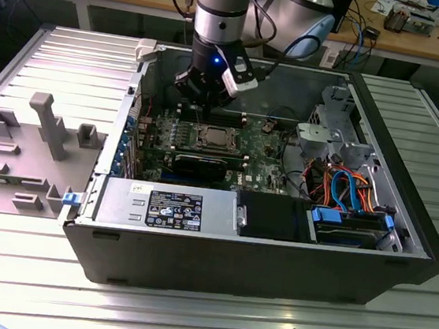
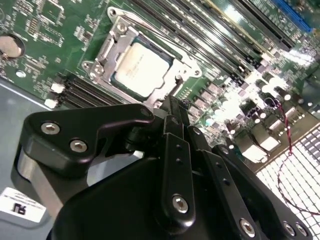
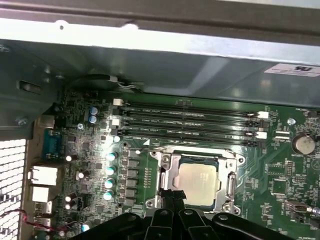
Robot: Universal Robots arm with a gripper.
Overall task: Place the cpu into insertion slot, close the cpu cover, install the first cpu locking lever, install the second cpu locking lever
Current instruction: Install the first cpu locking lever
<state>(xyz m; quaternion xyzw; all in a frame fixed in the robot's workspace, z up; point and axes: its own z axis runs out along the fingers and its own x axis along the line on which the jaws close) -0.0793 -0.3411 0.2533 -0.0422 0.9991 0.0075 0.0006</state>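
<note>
Small flat square silver-topped cpu (image 3: 198, 184) sitting in socket mid-motherboard, thin silvery metal cpu cover (image 3: 167, 176) framing it, apparently down. Chip judged light, rigid, fragile underneath; hold by edges only. Black gripper (image 2: 172, 107) hovering just beside socket, fingers pressing together, carrying nothing. Black memory slots (image 3: 190, 122) crowding far side; grey case wall (image 1: 276, 87) beyond, limited room.

- cpu (image 3: 198, 182): matt silver-grey metal top
- cpu cover (image 3: 167, 167): shiny bare metal
- gripper (image 2: 172, 107): smooth black, semi-gloss, steel screws
- surface (image 1: 202, 321): ribbed, brushed metal
</note>
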